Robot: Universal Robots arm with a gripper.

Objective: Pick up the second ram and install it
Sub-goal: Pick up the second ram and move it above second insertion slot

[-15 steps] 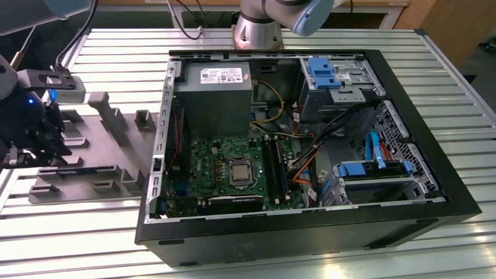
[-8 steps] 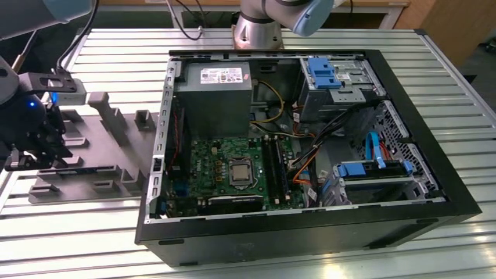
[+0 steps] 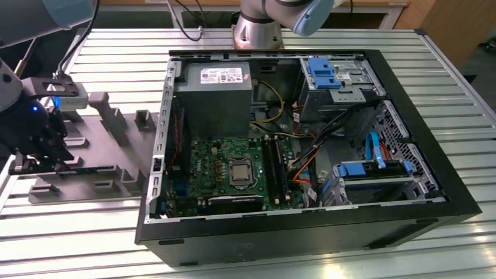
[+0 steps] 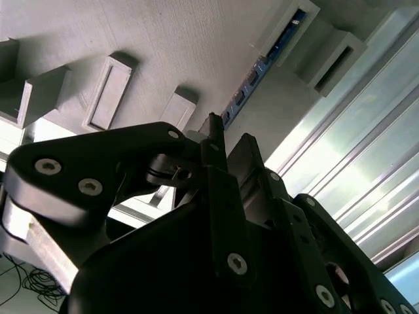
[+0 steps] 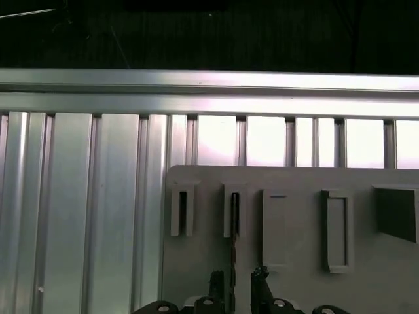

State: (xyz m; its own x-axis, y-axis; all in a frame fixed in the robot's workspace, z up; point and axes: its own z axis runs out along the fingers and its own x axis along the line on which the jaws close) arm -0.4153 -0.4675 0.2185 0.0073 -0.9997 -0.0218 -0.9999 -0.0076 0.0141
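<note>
Pincer [image 5: 237, 282] slightly open, gripping nothing, straddles the second ram [image 5: 233, 242], whose long axis runs straight ahead through its gap.

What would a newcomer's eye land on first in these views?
The open computer case dominates the exterior view, lying on the slatted metal table with its green motherboard exposed. At the exterior view's left sits a grey fixture tray. In the first wrist view, the gripper is open, with a fingertip on either side of the second ram, which stands on edge in a tray slot.
</note>
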